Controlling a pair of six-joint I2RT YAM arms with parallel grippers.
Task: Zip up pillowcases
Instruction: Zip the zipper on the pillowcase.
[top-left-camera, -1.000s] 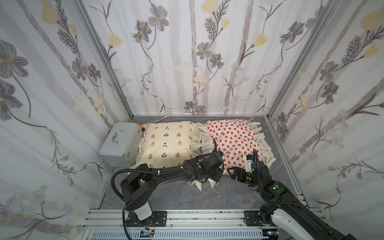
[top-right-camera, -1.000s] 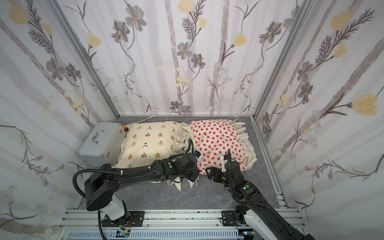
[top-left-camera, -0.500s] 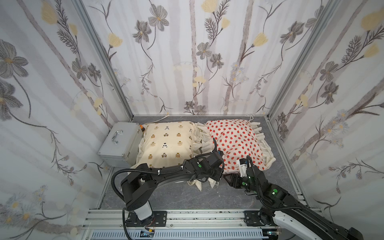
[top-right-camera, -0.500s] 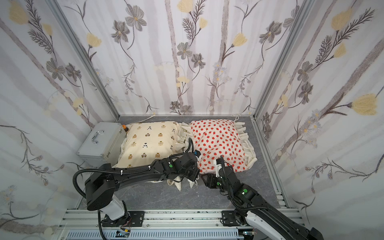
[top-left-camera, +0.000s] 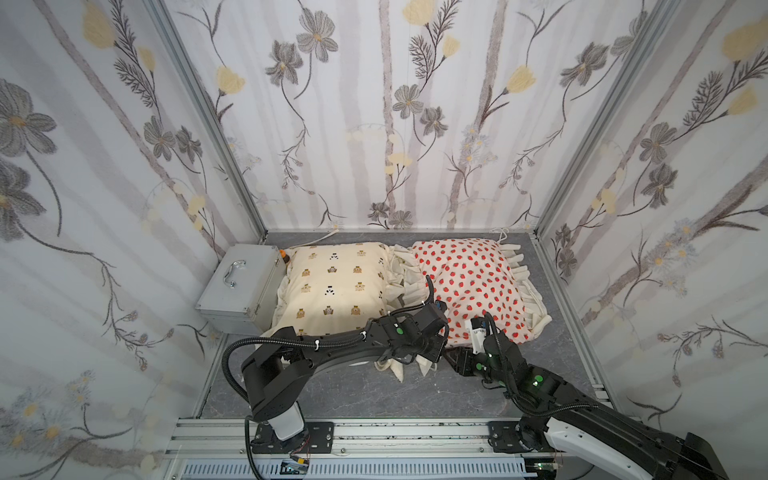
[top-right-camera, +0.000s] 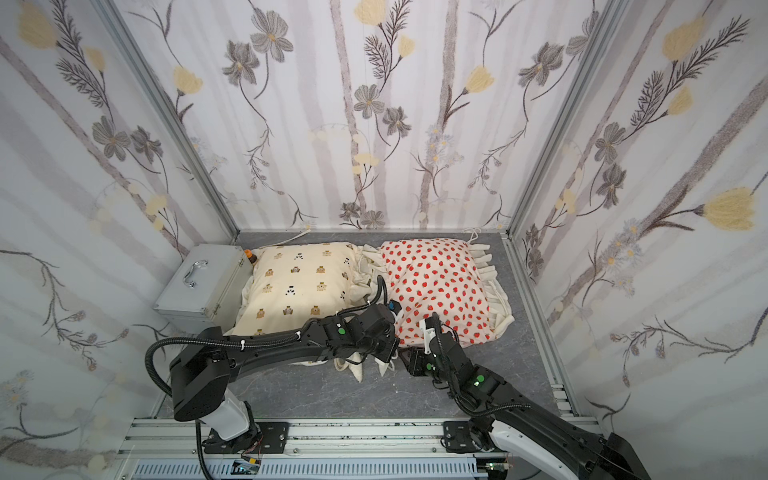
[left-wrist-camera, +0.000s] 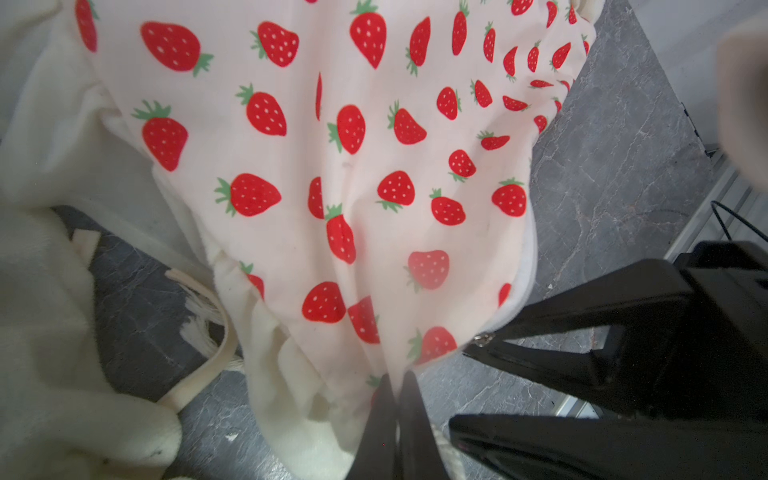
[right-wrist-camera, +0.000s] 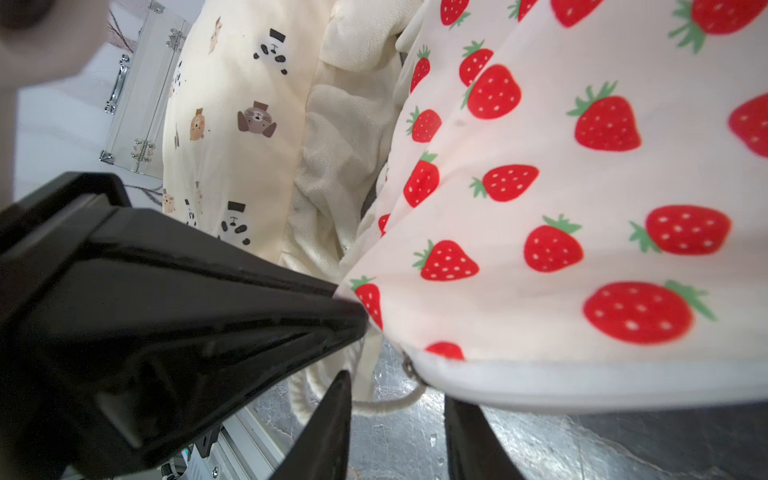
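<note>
Near the back of the grey marbled floor (top-left-camera: 374, 395), two stuffed pillowcases lie side by side and touching along their ruffles. The cream bear pillowcase (top-left-camera: 332, 286) rests against a silver case (top-left-camera: 241, 286), and the strawberry pillowcase (top-left-camera: 469, 278) lies on the robot's right. Both arms meet at the strawberry pillowcase's near corner, the one next to the bear pillowcase.

Left gripper (left-wrist-camera: 397, 380): fingers pressed together on a pinch of strawberry cloth at that corner, which draws the fabric into folds that fan away from the grip.

Right gripper (right-wrist-camera: 397, 386): fingers apart, one on each side of the small metal zipper pull (right-wrist-camera: 409, 368) and not visibly clamped on it. The pull hangs at the end of a white edge band (right-wrist-camera: 582, 382) that runs along the case's near side. Whether the teeth under this band are open or closed cannot be told.

Handling, as judged from these views: the case is light, soft and limp, with a yielding filling, so it is likely to bunch or slide across the floor rather than resist a pull. The slider is therefore unlikely to travel unless the cloth behind it is anchored, as the left grip does here. The right place to take hold is the pull tab itself, which is small, hard and smooth and may slip out of a shallow bite. The loose ruffle (top-left-camera: 528, 282) and the cord beside the pull are easy to catch by mistake.
</note>
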